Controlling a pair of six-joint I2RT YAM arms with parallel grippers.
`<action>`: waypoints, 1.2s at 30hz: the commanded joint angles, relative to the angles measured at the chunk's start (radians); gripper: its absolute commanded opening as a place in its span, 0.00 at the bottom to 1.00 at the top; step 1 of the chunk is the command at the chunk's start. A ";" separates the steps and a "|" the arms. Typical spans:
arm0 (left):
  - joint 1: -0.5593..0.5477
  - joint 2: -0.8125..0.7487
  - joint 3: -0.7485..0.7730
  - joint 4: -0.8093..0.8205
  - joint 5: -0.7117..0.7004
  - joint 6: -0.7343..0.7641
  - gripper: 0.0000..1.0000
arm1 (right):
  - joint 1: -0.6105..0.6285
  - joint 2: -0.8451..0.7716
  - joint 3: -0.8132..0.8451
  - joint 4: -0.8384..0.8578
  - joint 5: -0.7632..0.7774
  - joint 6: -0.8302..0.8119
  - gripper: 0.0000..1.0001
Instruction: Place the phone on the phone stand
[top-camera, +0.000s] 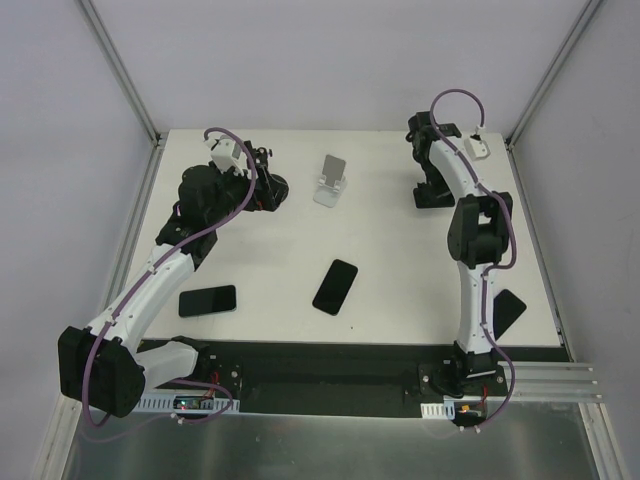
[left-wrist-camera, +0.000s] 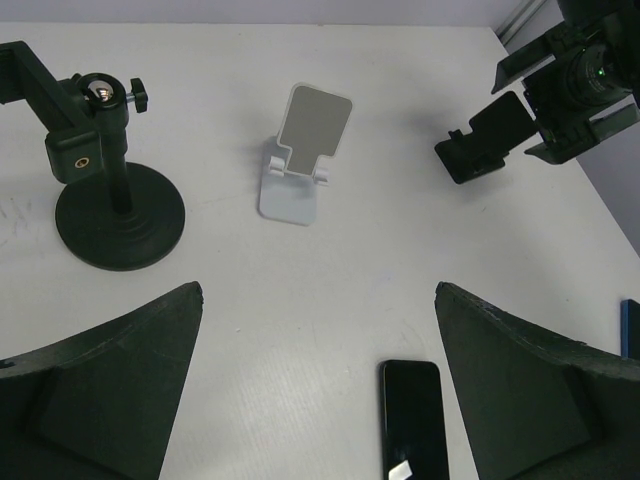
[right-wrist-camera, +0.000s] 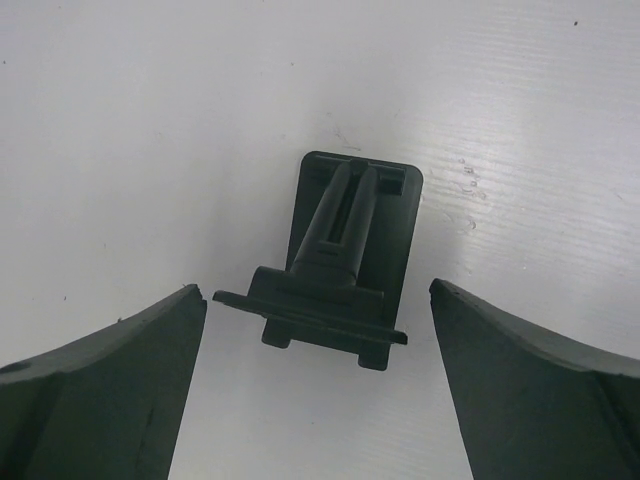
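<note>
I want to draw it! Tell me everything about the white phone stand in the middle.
The white phone stand looks like plastic. It has a flat base, two small front lips, and a greyish back plate that leans backward. It stands upright on the white table, empty, and nothing else touches it.

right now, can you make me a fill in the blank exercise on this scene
1. The white phone stand is ____, with nothing on it.
2. The phone nearest it lies ____ on the table.
3. The left pincer and right pincer both stand ____.
Missing words: empty; flat; open.
</note>
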 joint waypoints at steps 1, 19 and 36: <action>-0.007 -0.022 0.010 0.047 0.028 -0.005 0.99 | 0.010 -0.112 0.040 0.003 0.030 -0.140 0.96; -0.036 0.061 0.148 -0.216 0.088 0.069 0.97 | 0.260 -1.113 -1.080 0.399 -0.743 -1.062 0.96; -0.625 0.565 0.416 -0.793 -0.383 -0.118 0.99 | 0.271 -1.709 -1.313 0.255 -0.714 -1.050 0.96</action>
